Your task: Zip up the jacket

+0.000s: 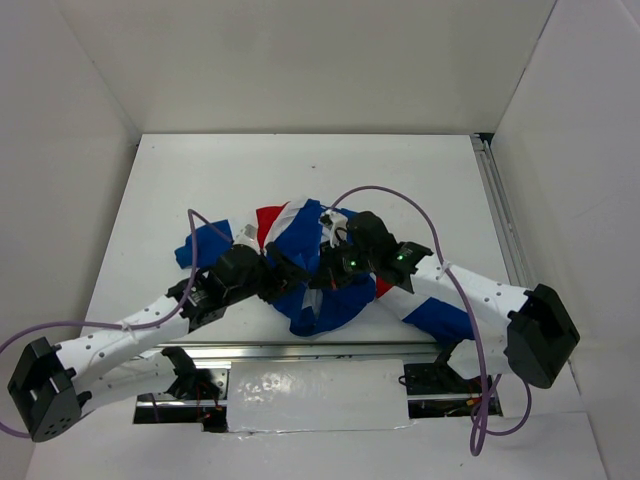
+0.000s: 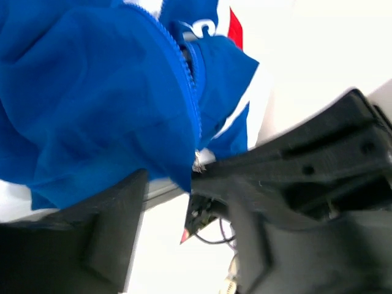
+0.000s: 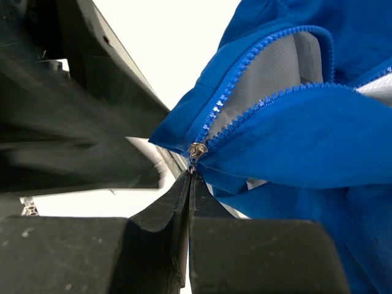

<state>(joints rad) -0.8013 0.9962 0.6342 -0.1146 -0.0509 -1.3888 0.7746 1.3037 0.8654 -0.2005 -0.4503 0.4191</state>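
The blue jacket (image 1: 312,285) with red and white panels lies bunched at the table's middle, lifted between both arms. In the right wrist view the zipper (image 3: 257,104) gapes open above the slider (image 3: 197,149), showing grey lining. My right gripper (image 3: 191,174) is shut on the zipper pull just below the slider, at the hem corner; from above it (image 1: 332,270) sits over the jacket's middle. My left gripper (image 2: 177,208) is open, its fingers (image 2: 92,239) on either side of the hem corner (image 2: 174,171), and the fabric does not look pinched. From above it (image 1: 283,272) meets the jacket's middle.
A metal rail (image 1: 300,351) runs along the table's near edge and another (image 1: 500,215) along the right edge. White walls (image 1: 70,120) close in on three sides. Purple cables (image 1: 400,195) loop above both arms. One blue sleeve (image 1: 200,245) trails left.
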